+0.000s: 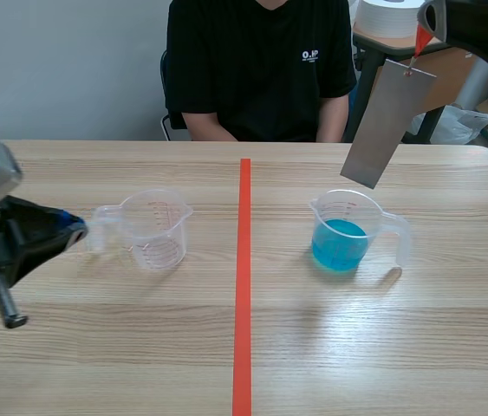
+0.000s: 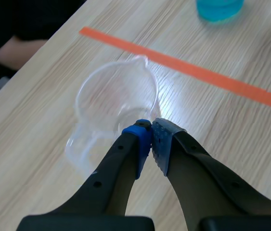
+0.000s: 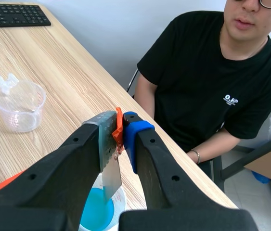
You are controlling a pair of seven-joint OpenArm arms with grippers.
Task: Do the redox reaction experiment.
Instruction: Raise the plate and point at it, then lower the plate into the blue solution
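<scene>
1. Pale wood-grain desk (image 1: 139, 355) fills the near ground, split down the middle by an orange-red tape line (image 1: 243, 303).
2. Nearest on the left, the left hand (image 2: 150, 131) is moving above the desk with its pads together. I can make out nothing between them. Its tip is just beside the handle of the empty measuring cup (image 1: 152, 227).
3. Across the tape stands the second measuring cup (image 1: 345, 230), upright and holding blue liquid (image 1: 339, 243).
4. Above it hangs the metal strip (image 1: 387, 121), tilted, its lower corner just over the cup's rim and not yet in the liquid.
5. The right hand (image 3: 121, 127) is raised and clamped on the orange tab (image 3: 118, 126) at the strip's top, so the strip dangles beneath it.
6. Beyond the desk's far edge sits a person (image 1: 257, 69) in a black T-shirt.
7. The step in hand looks like dipping the strip into the blue liquid. The next move calls for a straight descent that keeps the strip's edge inside the rim, so the light cup is not nudged or tipped.
8. The scene view alone shows the strip's tilt and the gap above the rim. The right wrist view alone shows the pads pinching the tab, and a keyboard (image 3: 12, 14) far along the desk. The left wrist view alone shows the left pads meeting at the empty cup's rim.
</scene>
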